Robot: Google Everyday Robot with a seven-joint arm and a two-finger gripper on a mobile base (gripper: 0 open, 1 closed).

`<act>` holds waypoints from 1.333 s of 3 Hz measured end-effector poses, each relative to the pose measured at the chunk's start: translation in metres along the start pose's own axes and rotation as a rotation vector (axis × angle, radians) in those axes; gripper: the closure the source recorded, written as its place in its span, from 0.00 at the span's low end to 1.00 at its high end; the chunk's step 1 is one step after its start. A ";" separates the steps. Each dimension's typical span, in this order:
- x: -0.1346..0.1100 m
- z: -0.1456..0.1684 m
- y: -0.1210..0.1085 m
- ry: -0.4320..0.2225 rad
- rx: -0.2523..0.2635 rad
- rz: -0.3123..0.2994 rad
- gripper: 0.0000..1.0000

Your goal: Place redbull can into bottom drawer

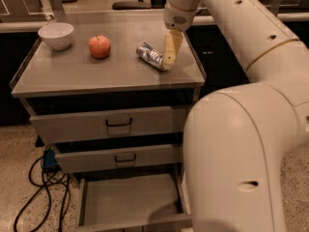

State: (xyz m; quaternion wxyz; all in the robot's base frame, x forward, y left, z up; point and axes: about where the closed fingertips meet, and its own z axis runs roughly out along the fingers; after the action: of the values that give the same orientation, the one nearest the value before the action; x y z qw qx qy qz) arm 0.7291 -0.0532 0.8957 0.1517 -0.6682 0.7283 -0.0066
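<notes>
The redbull can (150, 56) lies on its side on the grey cabinet top (72, 74), right of centre. My gripper (167, 62) hangs down from the wrist at the can's right end and touches or nearly touches it. The bottom drawer (128, 199) is pulled out below the two shut drawers, and its flat bottom is bare. My large white arm covers only the tip of the drawer's right front corner.
A red apple (99, 46) and a white bowl (56, 35) sit on the left half of the cabinet top. Black cables (41, 192) lie on the floor left of the cabinet. The arm's body (236, 163) fills the lower right.
</notes>
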 end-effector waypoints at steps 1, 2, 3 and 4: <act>-0.023 0.038 -0.010 -0.063 -0.064 -0.062 0.00; -0.059 0.080 -0.031 -0.151 -0.065 -0.098 0.00; -0.063 0.084 -0.036 -0.162 -0.047 -0.097 0.00; -0.063 0.084 -0.036 -0.162 -0.047 -0.097 0.19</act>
State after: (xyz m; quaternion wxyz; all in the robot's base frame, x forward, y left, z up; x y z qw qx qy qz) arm 0.7869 0.0210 0.8369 0.1938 -0.7043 0.6805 0.0572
